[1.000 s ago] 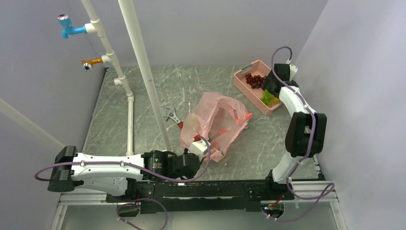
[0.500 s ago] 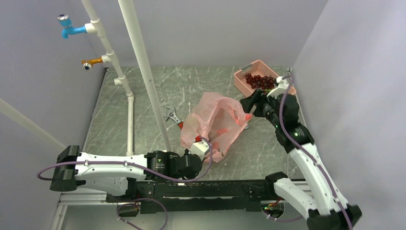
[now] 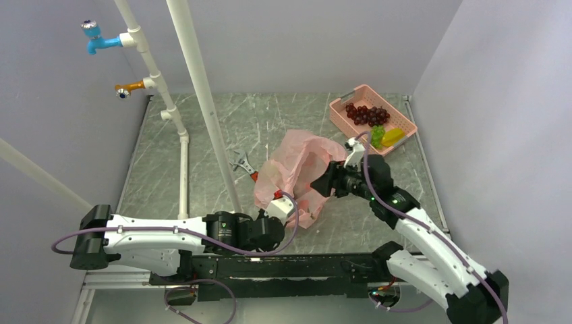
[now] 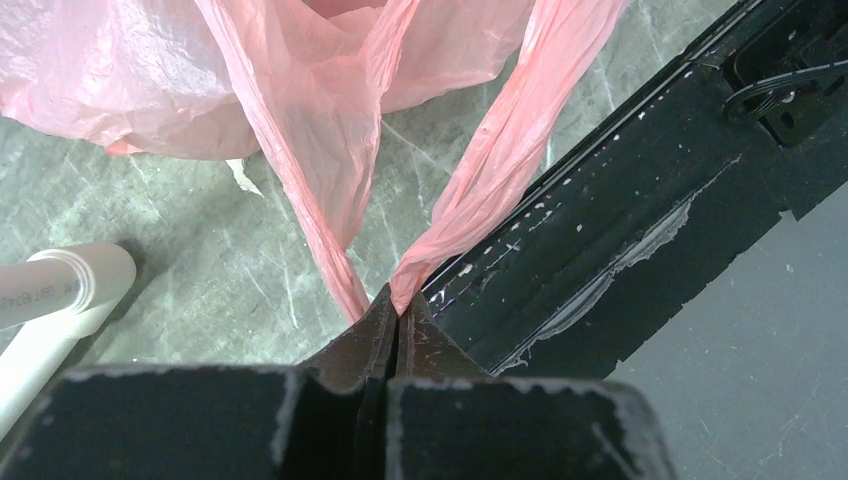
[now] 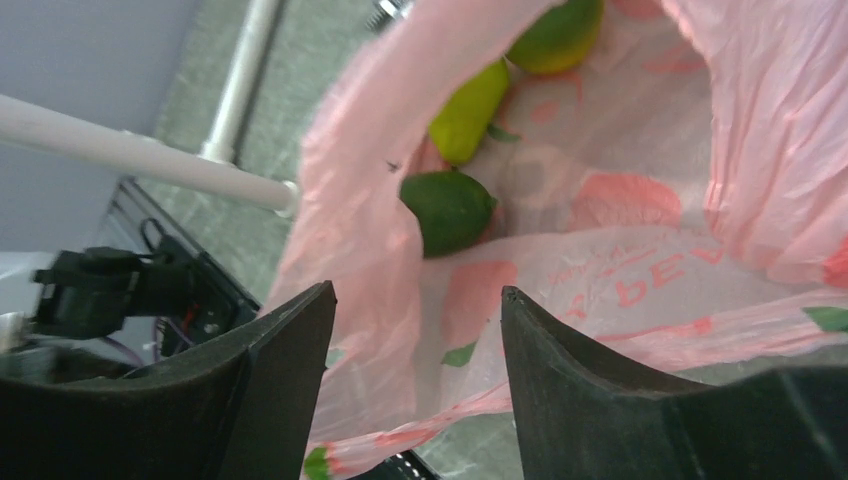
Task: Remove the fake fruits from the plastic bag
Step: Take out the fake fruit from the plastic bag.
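Note:
The pink plastic bag [image 3: 300, 169] lies crumpled in the middle of the table. My left gripper [image 3: 290, 214] is shut on a bag handle [image 4: 330, 230] at the near edge, fingertips pinched together [image 4: 397, 305]. My right gripper [image 3: 317, 185] is open and empty at the bag's right side, its jaws [image 5: 415, 290] wide apart over the open mouth. Inside the bag lie a dark green round fruit [image 5: 448, 208], a yellow-green oblong fruit [image 5: 468, 112] and a green-yellow round fruit [image 5: 555, 35]. Dark red grapes [image 3: 367, 113], light green grapes [image 3: 376, 135] and a yellow oblong fruit [image 3: 392, 136] lie in the pink basket [image 3: 405, 115].
White pipes [image 3: 202, 101] rise left of the bag, with a blue tap [image 3: 94, 40] and an orange tap [image 3: 128, 88] at the back left. A red-handled wrench [image 3: 244, 165] lies by the bag's left side. A black rail [image 4: 620, 230] runs along the near edge. Walls close in on both sides.
My right arm has swung from the basket across to the bag's mouth, open and empty. The green grapes and yellow fruit now show in the basket. The left arm has not moved.

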